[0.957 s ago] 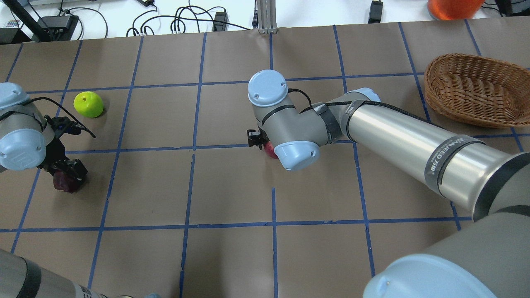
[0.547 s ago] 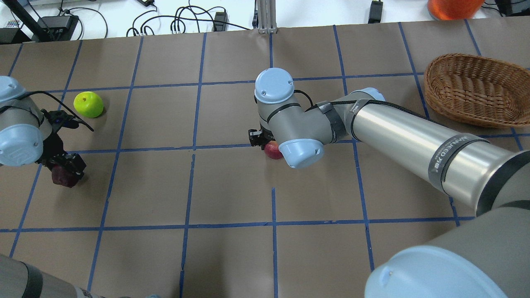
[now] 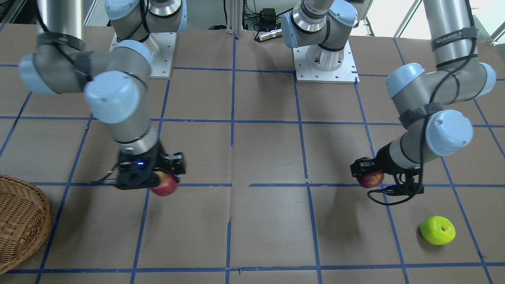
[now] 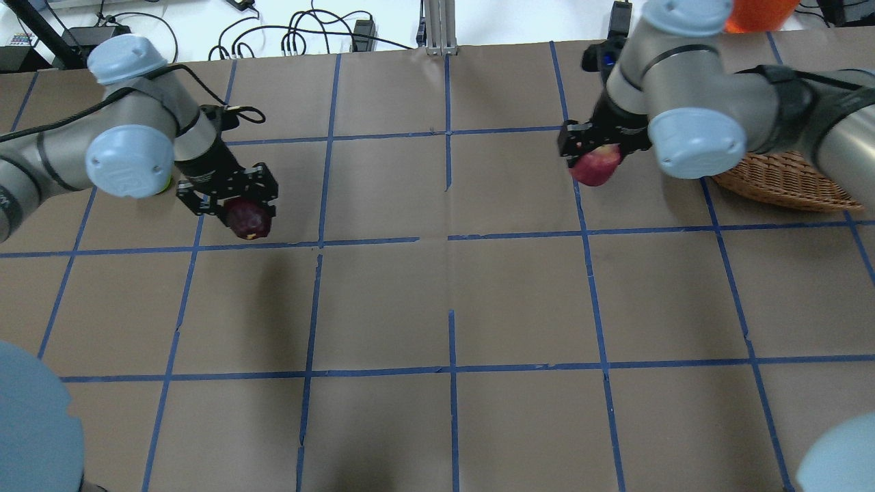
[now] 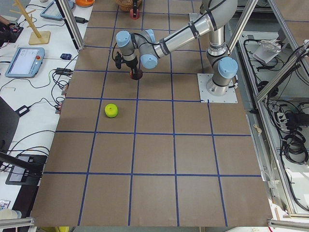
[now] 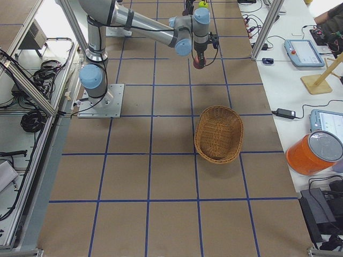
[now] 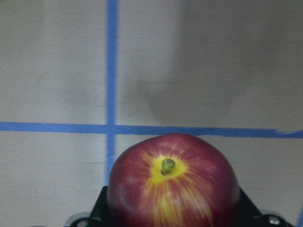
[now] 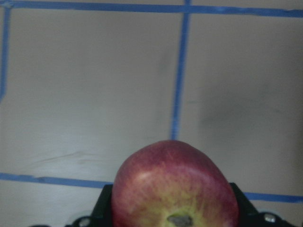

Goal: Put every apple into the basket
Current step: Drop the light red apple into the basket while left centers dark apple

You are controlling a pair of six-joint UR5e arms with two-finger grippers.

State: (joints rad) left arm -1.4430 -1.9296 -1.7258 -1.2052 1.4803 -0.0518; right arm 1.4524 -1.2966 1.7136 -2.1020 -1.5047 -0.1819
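My left gripper (image 4: 240, 207) is shut on the dark maroon apple (image 4: 249, 220) and holds it above the table at the left; the apple fills the bottom of the left wrist view (image 7: 173, 187). My right gripper (image 4: 593, 152) is shut on the red apple (image 4: 596, 167), held in the air just left of the wicker basket (image 4: 786, 183); it also shows in the right wrist view (image 8: 175, 189). The lime green apple (image 3: 437, 230) lies on the table beyond the left gripper and is almost hidden under the left arm in the overhead view.
The table is brown paper with a blue tape grid (image 4: 451, 236). The basket (image 6: 218, 134) holds nothing. An orange container (image 6: 313, 152) and cables lie off the table's far edge. Both arm bases (image 3: 323, 59) stand at the robot's side.
Both grippers have lifted their apples off the table. The left one moved away from the robot and toward the middle; the right one moved a long way right, up to the basket.
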